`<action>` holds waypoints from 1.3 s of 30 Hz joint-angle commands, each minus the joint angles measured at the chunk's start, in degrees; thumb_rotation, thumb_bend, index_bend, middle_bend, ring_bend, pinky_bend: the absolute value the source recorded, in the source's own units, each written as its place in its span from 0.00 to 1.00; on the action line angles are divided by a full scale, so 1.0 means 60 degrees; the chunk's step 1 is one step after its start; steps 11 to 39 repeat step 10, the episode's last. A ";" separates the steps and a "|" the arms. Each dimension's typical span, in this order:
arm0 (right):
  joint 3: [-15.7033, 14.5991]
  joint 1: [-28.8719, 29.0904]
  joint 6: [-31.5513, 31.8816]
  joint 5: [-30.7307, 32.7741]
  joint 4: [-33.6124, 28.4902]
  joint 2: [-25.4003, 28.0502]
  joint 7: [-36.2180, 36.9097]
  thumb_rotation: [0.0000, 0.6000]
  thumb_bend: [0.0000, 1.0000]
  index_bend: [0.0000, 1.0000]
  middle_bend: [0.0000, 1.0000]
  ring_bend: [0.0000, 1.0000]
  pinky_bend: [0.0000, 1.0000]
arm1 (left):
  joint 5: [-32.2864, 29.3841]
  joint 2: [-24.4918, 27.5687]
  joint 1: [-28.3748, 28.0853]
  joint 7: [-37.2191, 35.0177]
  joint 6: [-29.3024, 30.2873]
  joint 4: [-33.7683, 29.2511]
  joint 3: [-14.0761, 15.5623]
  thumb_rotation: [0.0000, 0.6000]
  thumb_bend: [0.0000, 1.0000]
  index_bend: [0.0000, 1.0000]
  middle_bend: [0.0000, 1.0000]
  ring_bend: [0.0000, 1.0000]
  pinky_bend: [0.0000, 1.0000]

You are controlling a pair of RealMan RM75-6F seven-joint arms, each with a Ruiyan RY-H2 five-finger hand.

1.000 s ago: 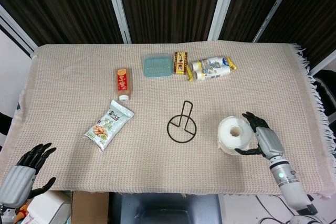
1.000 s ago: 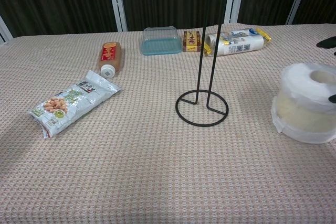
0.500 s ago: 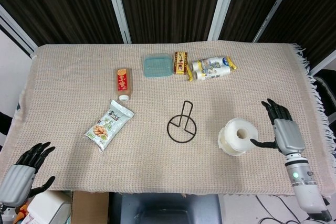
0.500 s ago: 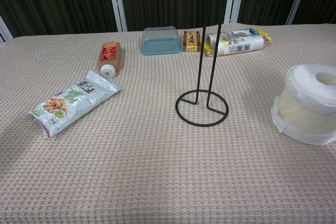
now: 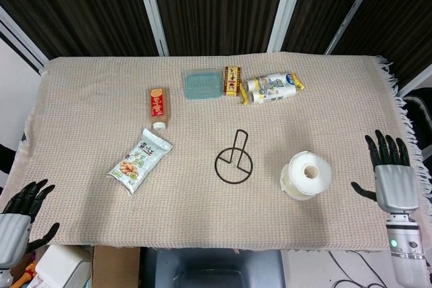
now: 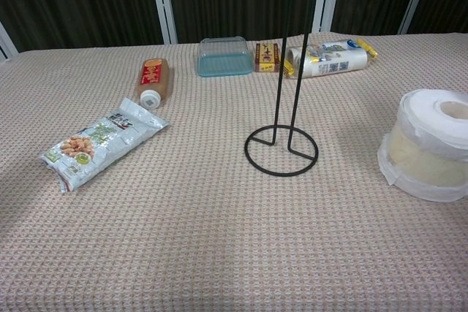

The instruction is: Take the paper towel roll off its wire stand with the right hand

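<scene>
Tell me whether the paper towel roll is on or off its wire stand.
Off. The paper towel roll stands on end on the cloth, apart from the bare wire stand; the right hand is open beside it.

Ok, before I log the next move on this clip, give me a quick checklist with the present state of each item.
1. White paper towel roll off the black wire stand: ok, it sits on end on the beige woven tablecloth, apart from the stand.
2. Stand upright: ok.
3. Right hand free of the roll: ok, fingers apart, holding nothing.
4. Left hand out of the way: ok, at the table's near corner, empty.
5. Roll stable: ok, though its loose wrap bulges at the base.
</scene>
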 commanded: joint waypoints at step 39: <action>0.0210 -0.0179 -0.0290 0.0135 -0.0257 0.0049 0.0645 1.00 0.00 0.02 0.06 0.00 0.04 | -0.0332 0.0082 -0.0069 0.0131 -0.0426 -0.0147 -0.0035 1.00 0.29 0.15 0.09 0.09 0.20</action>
